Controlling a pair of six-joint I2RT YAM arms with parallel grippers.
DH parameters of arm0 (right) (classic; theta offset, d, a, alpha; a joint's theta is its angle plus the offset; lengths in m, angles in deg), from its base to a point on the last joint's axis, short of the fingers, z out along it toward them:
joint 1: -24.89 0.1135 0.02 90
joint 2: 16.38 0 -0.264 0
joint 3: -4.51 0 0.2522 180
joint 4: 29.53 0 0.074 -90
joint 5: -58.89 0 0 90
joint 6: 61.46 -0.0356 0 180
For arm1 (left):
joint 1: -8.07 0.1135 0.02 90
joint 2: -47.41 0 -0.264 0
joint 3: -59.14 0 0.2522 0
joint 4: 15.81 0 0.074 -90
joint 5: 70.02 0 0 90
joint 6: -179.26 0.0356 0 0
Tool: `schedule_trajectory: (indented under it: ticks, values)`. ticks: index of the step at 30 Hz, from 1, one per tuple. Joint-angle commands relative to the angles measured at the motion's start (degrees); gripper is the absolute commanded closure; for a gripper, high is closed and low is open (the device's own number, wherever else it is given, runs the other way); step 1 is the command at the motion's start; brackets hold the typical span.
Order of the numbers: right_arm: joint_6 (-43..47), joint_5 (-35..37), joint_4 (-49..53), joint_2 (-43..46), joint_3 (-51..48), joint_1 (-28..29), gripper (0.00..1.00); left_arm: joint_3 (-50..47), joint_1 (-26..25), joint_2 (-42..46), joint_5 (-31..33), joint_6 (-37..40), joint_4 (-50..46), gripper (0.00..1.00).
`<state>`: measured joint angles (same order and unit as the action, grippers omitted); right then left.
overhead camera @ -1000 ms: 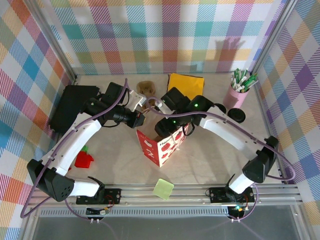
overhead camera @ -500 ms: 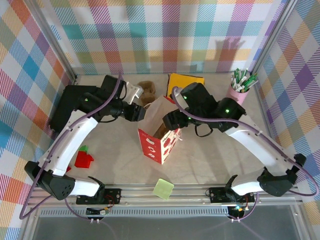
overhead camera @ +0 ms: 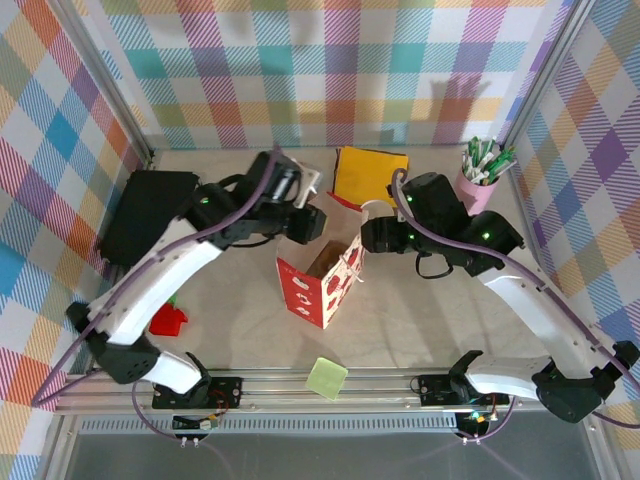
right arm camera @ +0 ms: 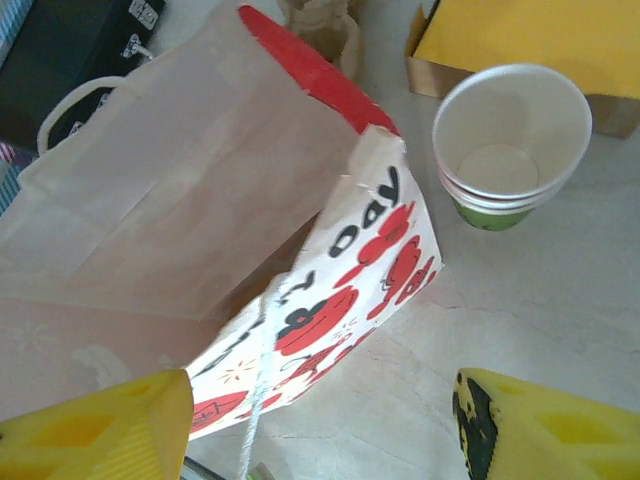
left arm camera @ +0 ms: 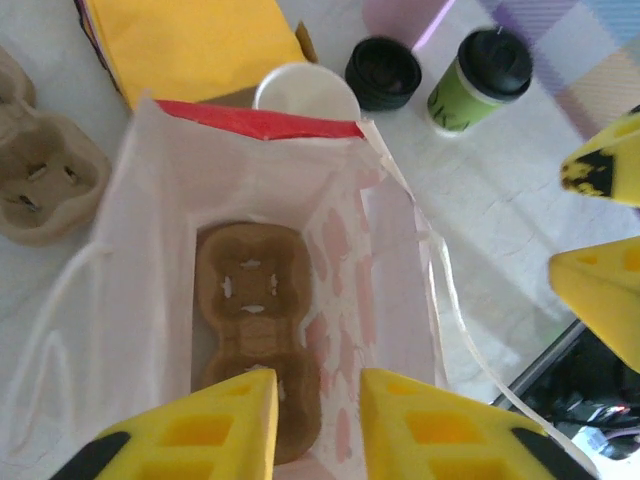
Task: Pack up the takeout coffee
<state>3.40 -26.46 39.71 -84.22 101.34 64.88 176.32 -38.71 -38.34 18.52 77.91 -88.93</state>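
Right gripper (right arm camera: 322,400): fingers spread wide, empty, beside the red-and-white paper bag (right arm camera: 200,200). Left gripper (left arm camera: 318,385): narrowly parted, empty, above the bag mouth. Cream-rimmed green paper cup (right arm camera: 510,140): upright, unlidded, just beyond the bag's far edge.

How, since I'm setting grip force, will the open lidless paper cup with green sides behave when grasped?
The open paper cup with green sides looks empty, so probably very light and easily tipped. With no lid, its thin rim would likely buckle under a firm squeeze. Two rims show: possibly nested cups that could separate.
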Motion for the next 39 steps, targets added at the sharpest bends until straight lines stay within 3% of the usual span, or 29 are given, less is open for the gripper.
schedule_trajectory:
  ticks: [1,11,39]
  values:
    - [-2.53,-4.57,-2.69,1.55,-1.92,-1.77,0.3,1.76,-1.46,-5.71,3.31,-2.94,-4.37,0.78]
    - [-2.8,-7.35,-4.2,2.18,-4.83,-3.93,0.3,-1.79,-1.5,-13.23,3.75,-3.14,-5.25,0.89]
    - [-1.61,-7.55,-3.19,5.29,-6.14,-6.58,0.29,-18.37,-1.51,-22.56,-1.36,-2.86,3.37,0.95]
